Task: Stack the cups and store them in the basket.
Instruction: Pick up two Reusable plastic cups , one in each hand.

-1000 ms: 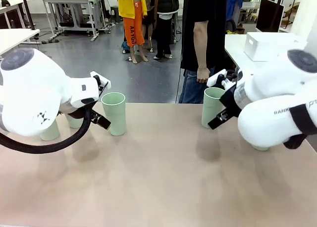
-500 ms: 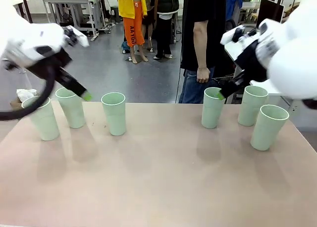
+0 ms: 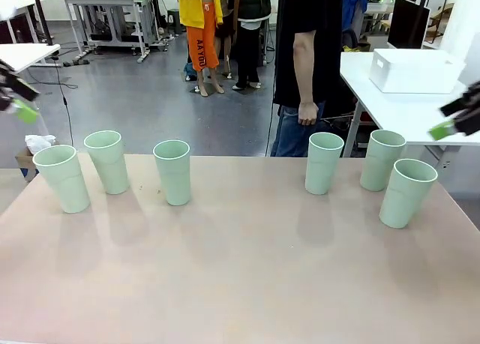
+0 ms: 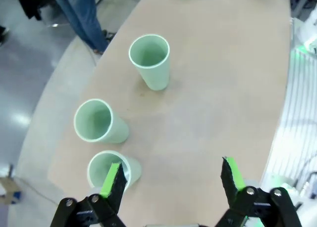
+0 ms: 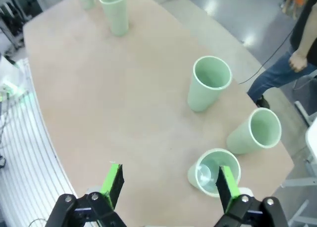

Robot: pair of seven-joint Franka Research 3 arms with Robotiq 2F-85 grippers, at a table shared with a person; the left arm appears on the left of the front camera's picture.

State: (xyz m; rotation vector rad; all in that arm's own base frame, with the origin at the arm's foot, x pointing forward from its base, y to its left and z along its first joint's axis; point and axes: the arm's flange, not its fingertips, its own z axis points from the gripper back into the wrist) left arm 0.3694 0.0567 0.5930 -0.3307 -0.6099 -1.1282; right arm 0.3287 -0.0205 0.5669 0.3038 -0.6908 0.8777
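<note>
Both arms have been pulled back to the edges, so all six cups point(image 3: 173, 172) are uncovered, upright and unstacked on the table point(image 3: 240, 269). The left gripper point(image 4: 171, 166) and right gripper point(image 5: 169, 170) are held spread wide, empty. The basket point(image 3: 416, 70) is seen on a side table point(image 3: 390, 108).

Front level; wrists high over cups point(image 4: 149, 59).

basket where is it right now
In the front view the basket sits at the upper right, on the robot's right, on a white side table beyond the main table; the nearest cup stands just in front of it.
</note>
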